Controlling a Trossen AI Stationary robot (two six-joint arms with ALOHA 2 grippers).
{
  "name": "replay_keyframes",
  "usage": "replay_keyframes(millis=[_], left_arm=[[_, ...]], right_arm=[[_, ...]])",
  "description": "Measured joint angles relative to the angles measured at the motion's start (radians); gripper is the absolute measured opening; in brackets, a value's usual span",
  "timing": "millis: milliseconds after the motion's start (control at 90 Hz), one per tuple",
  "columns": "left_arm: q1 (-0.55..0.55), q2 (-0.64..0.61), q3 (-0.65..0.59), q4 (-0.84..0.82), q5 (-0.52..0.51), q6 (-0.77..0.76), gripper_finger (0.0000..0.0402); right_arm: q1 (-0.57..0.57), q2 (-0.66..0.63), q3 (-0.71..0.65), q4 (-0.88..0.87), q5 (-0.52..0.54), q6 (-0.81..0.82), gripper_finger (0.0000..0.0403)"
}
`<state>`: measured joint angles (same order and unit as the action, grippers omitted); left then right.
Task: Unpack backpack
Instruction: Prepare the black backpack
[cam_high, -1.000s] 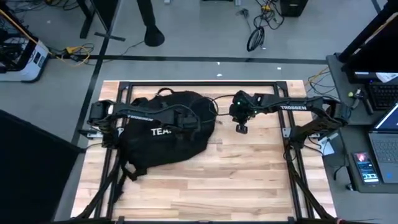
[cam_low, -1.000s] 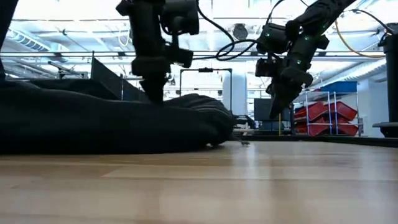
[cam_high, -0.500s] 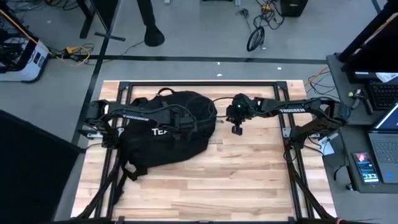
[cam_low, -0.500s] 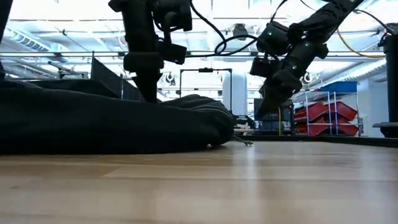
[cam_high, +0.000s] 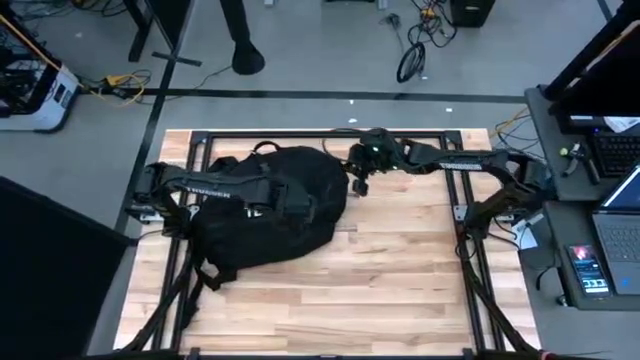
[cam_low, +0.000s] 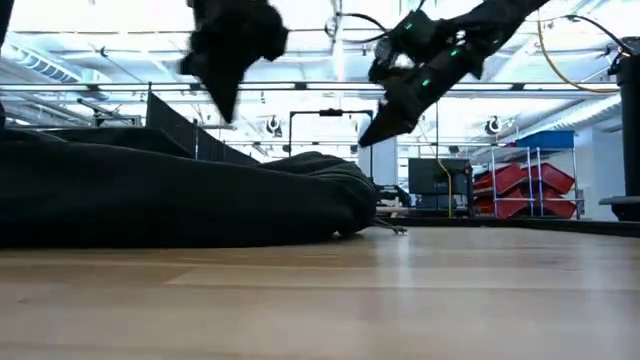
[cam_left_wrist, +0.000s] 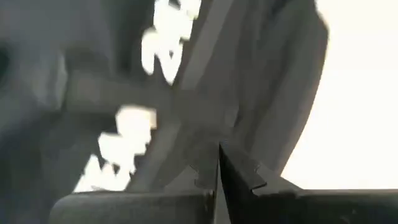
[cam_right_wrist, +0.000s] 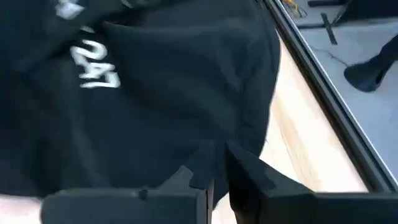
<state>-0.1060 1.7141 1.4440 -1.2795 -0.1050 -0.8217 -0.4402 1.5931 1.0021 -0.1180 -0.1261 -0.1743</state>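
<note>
The black backpack (cam_high: 262, 228) lies flat on the left half of the wooden table, its white lettering showing in the wrist views (cam_right_wrist: 93, 65). My left gripper (cam_low: 222, 100) hangs shut above the backpack's top, clear of the cloth, with nothing visible between its fingers (cam_left_wrist: 217, 168). My right gripper (cam_high: 360, 186) is shut and slants down toward the backpack's far right end (cam_low: 340, 175), a little above it and not touching. The backpack's straps (cam_high: 205, 272) trail toward the near left corner.
A black metal frame (cam_high: 320, 133) runs around the table's edges. Bare wood (cam_high: 390, 285) spreads over the near and right parts. A side desk with a laptop and phone (cam_high: 590, 265) stands at the right. A person's legs (cam_high: 240, 45) show beyond the far edge.
My left gripper has lifted off the backpack's top and now hangs well above it. My right gripper has swung toward the table's left and far edges, closing on the backpack's far right end. The backpack has stayed where it was.
</note>
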Motion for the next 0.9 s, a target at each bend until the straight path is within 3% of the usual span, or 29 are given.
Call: replay_keyframes(millis=[233, 444, 556, 900], left_arm=[[-0.146, 0.000, -0.224, 0.184, -0.010, -0.327, 0.0000], [-0.143, 0.000, -0.391, 0.320, -0.163, -0.426, 0.0000], [-0.075, -0.002, -0.431, 0.316, -0.213, -0.353, 0.0000], [0.179, 0.000, -0.435, 0.512, -0.326, 0.121, 0.0000]], right_arm=[[-0.035, 0.199, 0.123, -0.045, -0.002, -0.091, 0.0022], [-0.013, 0.209, 0.122, -0.281, -0.059, -0.142, 0.0015], [0.022, 0.168, 0.078, -0.354, -0.149, -0.115, 0.0003], [0.298, 0.095, -0.043, -0.330, -0.232, -0.036, 0.0001]])
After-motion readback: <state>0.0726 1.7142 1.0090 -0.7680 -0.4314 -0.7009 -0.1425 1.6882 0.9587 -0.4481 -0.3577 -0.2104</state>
